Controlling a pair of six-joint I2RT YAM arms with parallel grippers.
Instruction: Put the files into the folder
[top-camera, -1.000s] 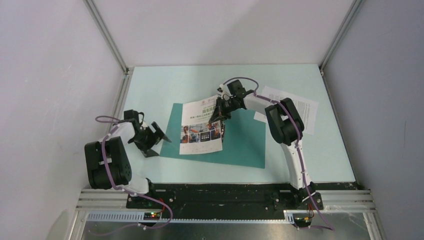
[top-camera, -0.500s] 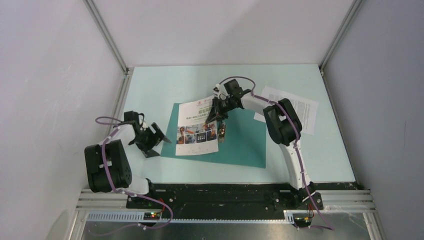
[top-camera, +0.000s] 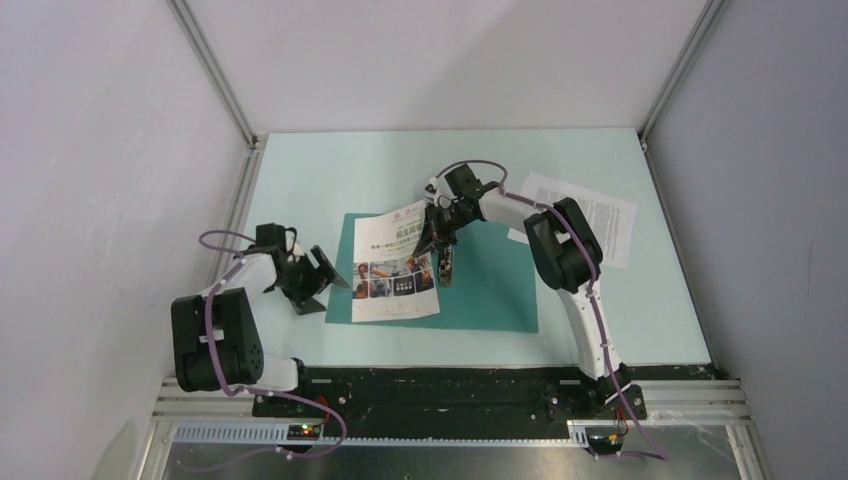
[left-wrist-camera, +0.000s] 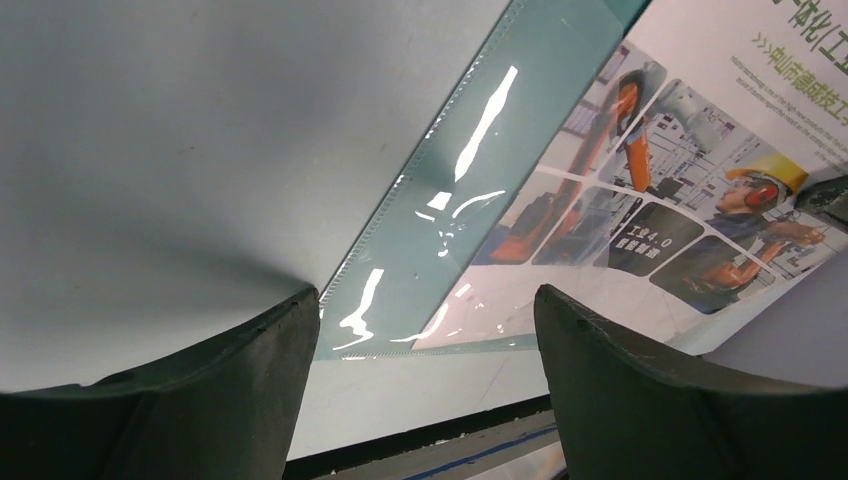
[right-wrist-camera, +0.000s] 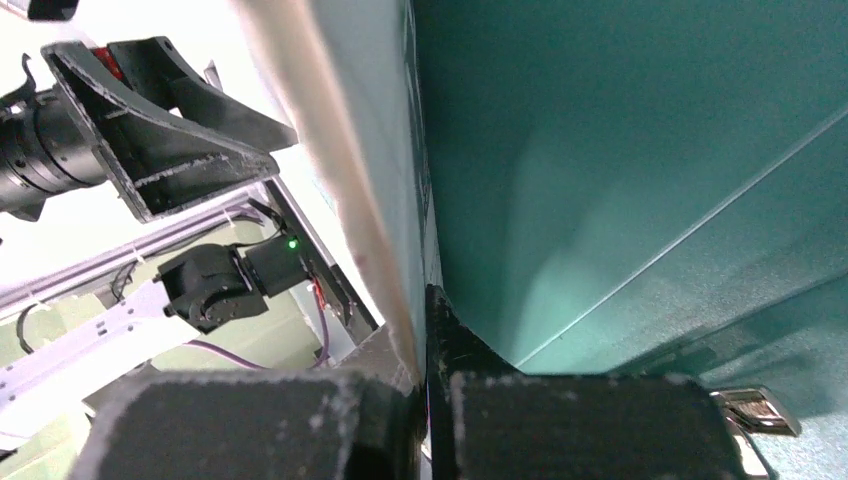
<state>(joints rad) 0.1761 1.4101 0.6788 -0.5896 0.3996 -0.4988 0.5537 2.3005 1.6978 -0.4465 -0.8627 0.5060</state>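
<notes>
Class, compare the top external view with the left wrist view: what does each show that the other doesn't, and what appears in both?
Only the top external view shows the text sheet lying to the right of the folder, and the right arm reaching to the brochure page. Only the left wrist view shows the glossy reflections along the folder's left border and the brochure photos in detail. Both show the brochure page, the folder and the open left gripper.

The left arm (top-camera: 215, 335) and right arm (top-camera: 592, 320) share white links, bulky black joints, a thin purple cable (top-camera: 478, 161) looped alongside, and matte black wedge-shaped fingers (left-wrist-camera: 660, 400).
</notes>
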